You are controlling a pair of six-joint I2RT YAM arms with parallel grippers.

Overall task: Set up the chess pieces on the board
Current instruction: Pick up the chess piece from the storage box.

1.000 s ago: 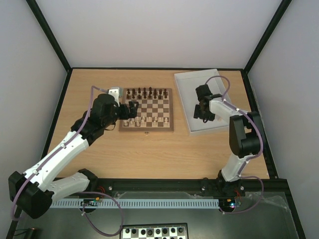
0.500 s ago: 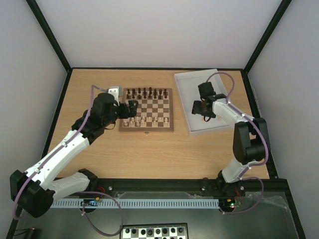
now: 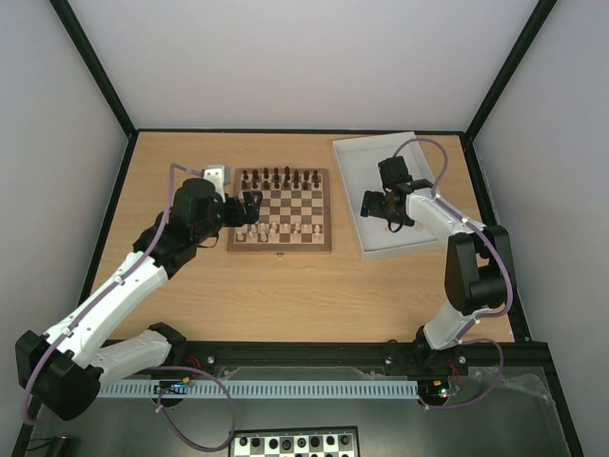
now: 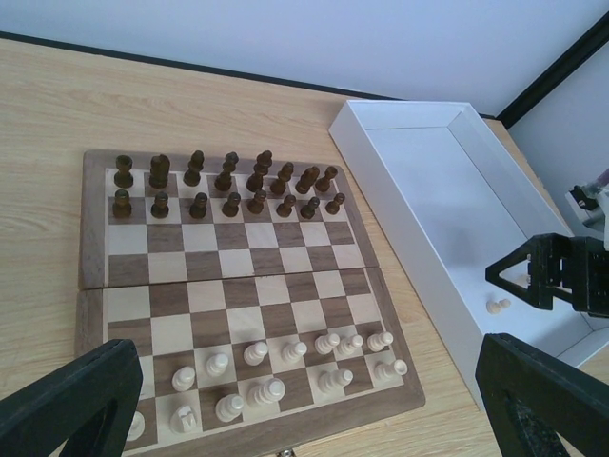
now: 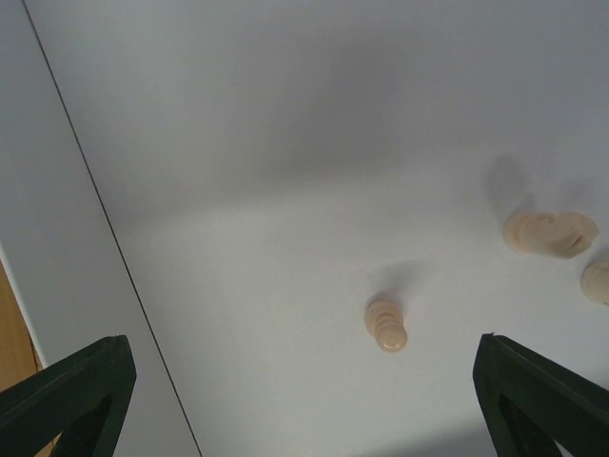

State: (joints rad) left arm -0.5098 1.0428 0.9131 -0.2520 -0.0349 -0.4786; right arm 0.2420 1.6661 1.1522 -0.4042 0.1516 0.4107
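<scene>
cream chess pieces point(image 4: 285, 367) mostly on board point(image 4: 219, 262), few loose in white tray point(image 4: 419, 181)
cream rows on board's near side, dark pcs point(image 4: 228, 186) on far side. r pincer point(image 5: 304, 400) wide open, empty, above a loose piece point(image 5: 385, 324) in tray. l pincer point(image 4: 314, 419) wide open, empty, by board's left edge. board + tray on tabletop point(image 3: 285, 286).

The board point(image 4: 93, 219) is smooth wood with a faint satin sheen, lying on a matt table point(image 4: 57, 95) of pale wood grain. The chess pieces point(image 4: 255, 353) look like light bare wood, the dark pieces point(image 4: 225, 176) like stained, slightly glossy wood. The tray point(image 4: 447, 209) at the right looks like smooth, matt white plastic.
</scene>
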